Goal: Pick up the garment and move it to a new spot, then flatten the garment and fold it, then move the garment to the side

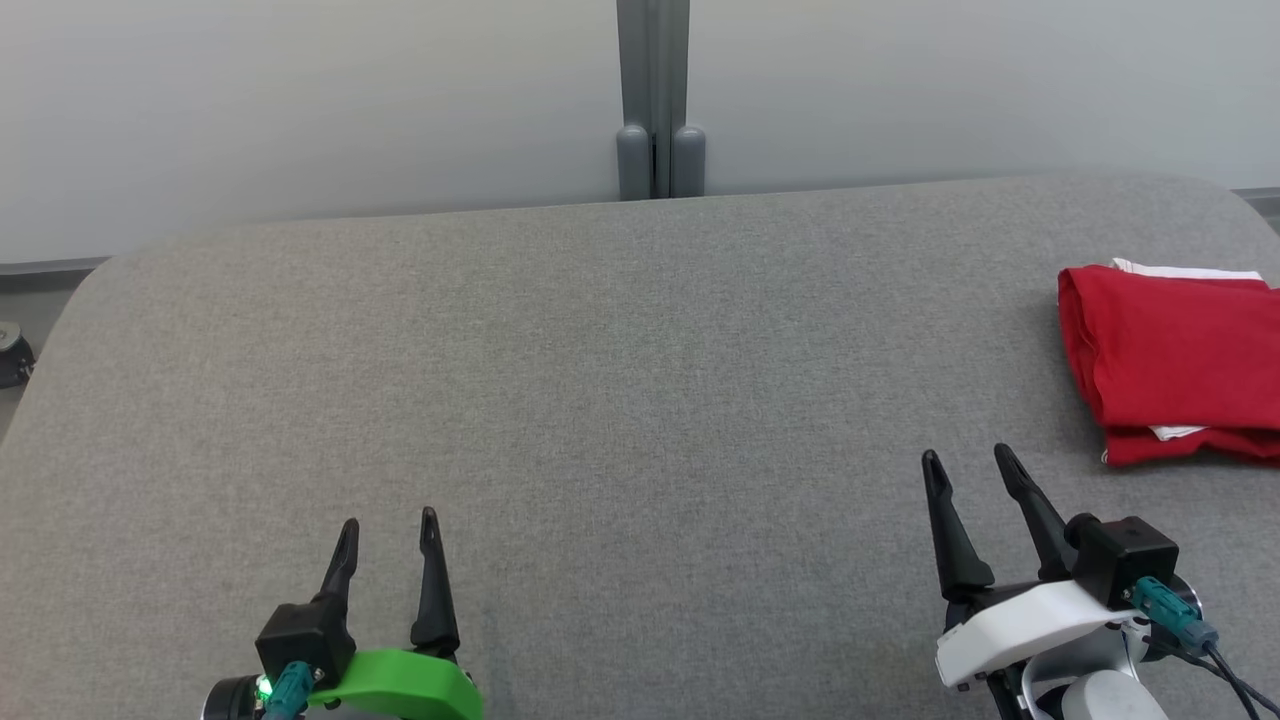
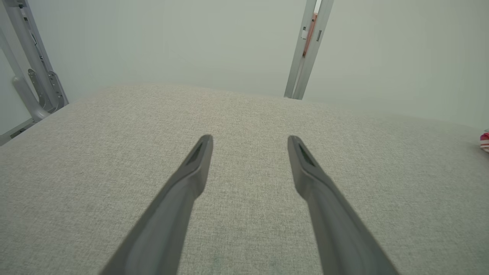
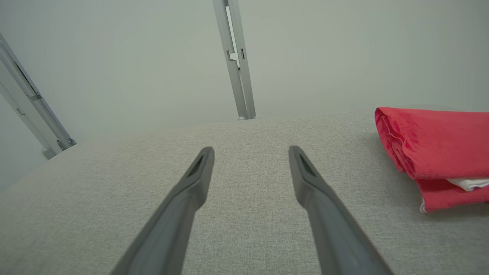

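Folded red garment (image 1: 1170,365) at table's (image 1: 600,400) right

Garment (image 1: 1175,360) cut by right edge

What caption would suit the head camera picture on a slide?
Folded red cloth garment lying at the right of a grey fabric-covered surface, both pairs of jaws open and empty.

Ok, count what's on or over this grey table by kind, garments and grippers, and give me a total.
Garments: 1, the folded red garment, at the table's right side.
Grippers: 2, left gripper and right gripper, both open, holding nothing.
Total: 3
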`<state>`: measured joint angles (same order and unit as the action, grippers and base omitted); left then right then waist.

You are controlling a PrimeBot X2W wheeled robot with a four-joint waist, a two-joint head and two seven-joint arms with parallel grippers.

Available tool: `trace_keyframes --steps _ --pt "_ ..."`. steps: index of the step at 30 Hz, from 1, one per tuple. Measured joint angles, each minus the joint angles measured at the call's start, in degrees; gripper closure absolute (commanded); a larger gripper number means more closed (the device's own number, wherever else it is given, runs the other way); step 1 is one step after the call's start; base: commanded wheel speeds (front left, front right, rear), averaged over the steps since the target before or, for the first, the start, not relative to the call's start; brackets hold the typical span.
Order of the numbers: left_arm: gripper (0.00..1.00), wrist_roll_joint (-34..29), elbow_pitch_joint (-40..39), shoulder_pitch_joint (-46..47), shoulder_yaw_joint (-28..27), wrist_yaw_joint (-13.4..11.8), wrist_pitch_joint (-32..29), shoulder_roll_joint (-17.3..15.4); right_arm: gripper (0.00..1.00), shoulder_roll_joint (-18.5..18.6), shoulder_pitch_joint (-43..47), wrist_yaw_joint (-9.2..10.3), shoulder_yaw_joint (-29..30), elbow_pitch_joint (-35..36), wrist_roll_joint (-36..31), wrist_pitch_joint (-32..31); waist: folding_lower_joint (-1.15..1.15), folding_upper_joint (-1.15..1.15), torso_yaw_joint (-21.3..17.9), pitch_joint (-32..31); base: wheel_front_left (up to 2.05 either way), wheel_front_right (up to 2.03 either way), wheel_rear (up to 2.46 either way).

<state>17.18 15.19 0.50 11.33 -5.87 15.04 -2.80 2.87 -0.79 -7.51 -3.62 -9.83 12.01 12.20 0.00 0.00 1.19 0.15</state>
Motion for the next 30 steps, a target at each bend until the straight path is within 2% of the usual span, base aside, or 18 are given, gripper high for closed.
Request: trace_keyframes --steps 1,2,9,30 --pt "0.00 -0.01 0.03 -0.01 0.12 0.00 0.00 0.00 0.00 0.00 0.10 0.00 -0.02 0.03 0.01 0.00 0.00 0.00 0.02 -0.06 0.00 0.00 0.00" --pt "1.00 -0.01 0.05 -0.02 0.21 0.00 0.00 0.00 1.00 0.00 0.16 0.00 -0.03 0.02 0.01 -0.01 0.00 0.00 0.03 -0.10 0.00 0.00 0.00" --pt "1.00 0.99 2.89 -0.73 0.12 0.16 -0.69 0.11 1.00 -0.32 1.92 0.00 -0.15 -2.97 0.96 -0.25 0.00 0.00 0.02 -0.12 0.00 0.00 0.00" --pt "1.00 21.03 2.11 -0.33 -4.01 3.47 -5.89 0.02 1.00 0.47 0.91 0.00 1.23 -3.20 23.03 -4.15 0.00 0.00 -0.19 -0.09 0.00 0.00 0.00"
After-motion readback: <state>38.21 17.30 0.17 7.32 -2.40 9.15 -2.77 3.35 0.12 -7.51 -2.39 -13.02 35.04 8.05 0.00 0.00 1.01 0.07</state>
